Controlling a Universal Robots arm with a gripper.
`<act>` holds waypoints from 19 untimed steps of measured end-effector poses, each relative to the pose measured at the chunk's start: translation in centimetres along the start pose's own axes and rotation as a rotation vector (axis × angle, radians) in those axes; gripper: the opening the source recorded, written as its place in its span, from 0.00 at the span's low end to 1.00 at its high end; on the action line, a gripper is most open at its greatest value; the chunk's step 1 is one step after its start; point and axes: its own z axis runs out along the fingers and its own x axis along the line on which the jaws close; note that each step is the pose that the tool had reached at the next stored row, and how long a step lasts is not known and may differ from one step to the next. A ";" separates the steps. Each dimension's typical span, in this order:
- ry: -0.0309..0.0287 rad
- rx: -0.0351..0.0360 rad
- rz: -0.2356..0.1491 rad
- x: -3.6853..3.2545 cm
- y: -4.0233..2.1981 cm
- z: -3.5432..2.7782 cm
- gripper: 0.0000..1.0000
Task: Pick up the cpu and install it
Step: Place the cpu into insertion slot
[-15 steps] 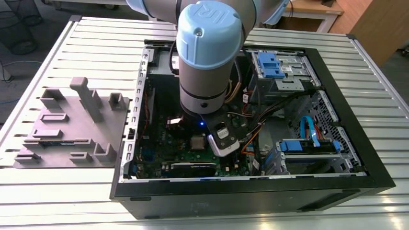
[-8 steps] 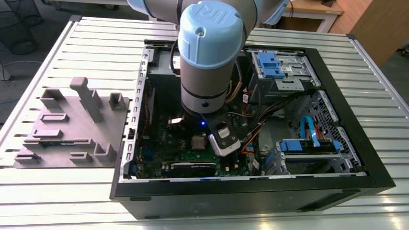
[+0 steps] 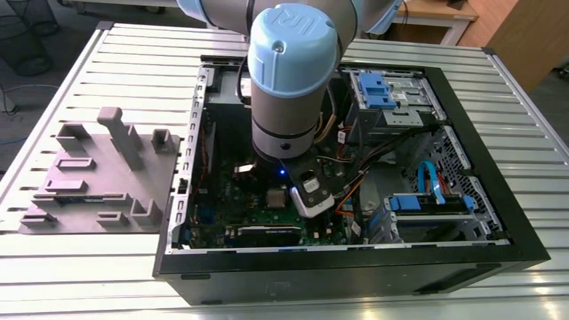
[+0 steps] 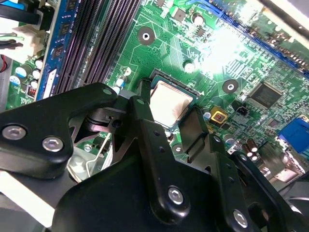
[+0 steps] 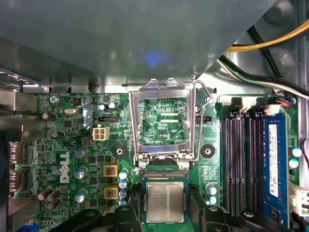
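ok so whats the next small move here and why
Probably ease the claw straight up off the cpu, releasing first if it grips: the cpu looks flat and square in the socket, with the hinged metal frame flipped open beside it, so lowering further seems pointless.

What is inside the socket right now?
The cpu lies flat in the socket, metal top up, with the hinged frame open. The contacts beneath the cpu are covered, so seating cannot be confirmed.
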 end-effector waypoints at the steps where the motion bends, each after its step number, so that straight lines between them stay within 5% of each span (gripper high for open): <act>1: -0.0001 -0.0002 0.000 0.00 0.00 0.05 0.48; 19: -0.0002 -0.0007 0.000 -0.04 0.02 -0.07 0.48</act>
